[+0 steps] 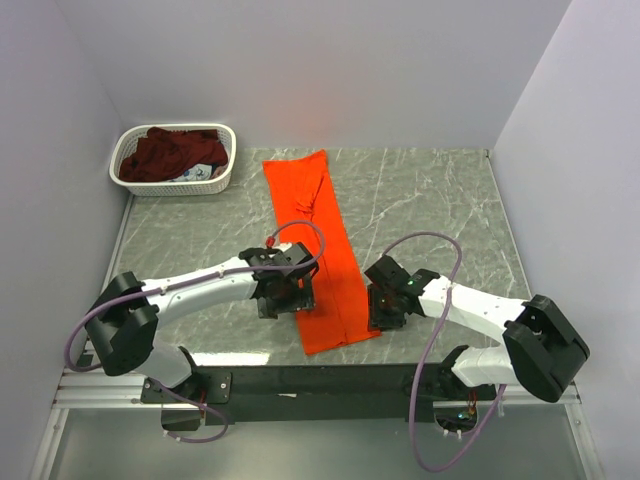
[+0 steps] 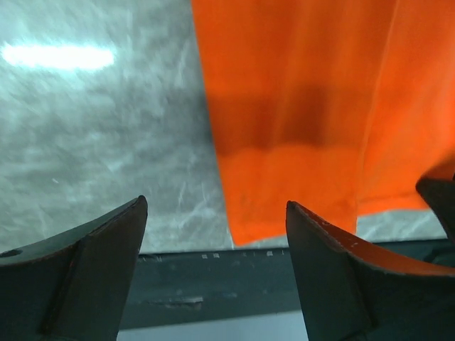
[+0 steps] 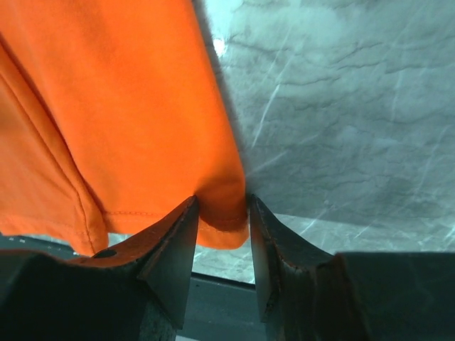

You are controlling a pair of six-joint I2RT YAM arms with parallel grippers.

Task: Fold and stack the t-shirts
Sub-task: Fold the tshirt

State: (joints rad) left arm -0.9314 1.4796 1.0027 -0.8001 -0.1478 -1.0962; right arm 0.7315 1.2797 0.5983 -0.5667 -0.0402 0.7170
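The orange t-shirt (image 1: 320,250) lies on the table as a long, narrow folded strip running from the back to the front edge. My left gripper (image 1: 284,297) is open at the strip's left edge near the front; in the left wrist view the gripper (image 2: 216,204) has nothing between its jaws, with the shirt (image 2: 306,106) just ahead and to the right. My right gripper (image 1: 384,305) is at the strip's right front corner; in the right wrist view the gripper (image 3: 221,202) is closing on that corner of the shirt (image 3: 128,106). The maroon t-shirt (image 1: 165,155) lies crumpled in the basket.
The white lattice basket (image 1: 226,137) stands at the back left corner against the walls. The grey marble table (image 1: 430,200) ends in a dark rail (image 1: 330,378) at the front, close to the shirt's near hem. Walls enclose the left, back and right.
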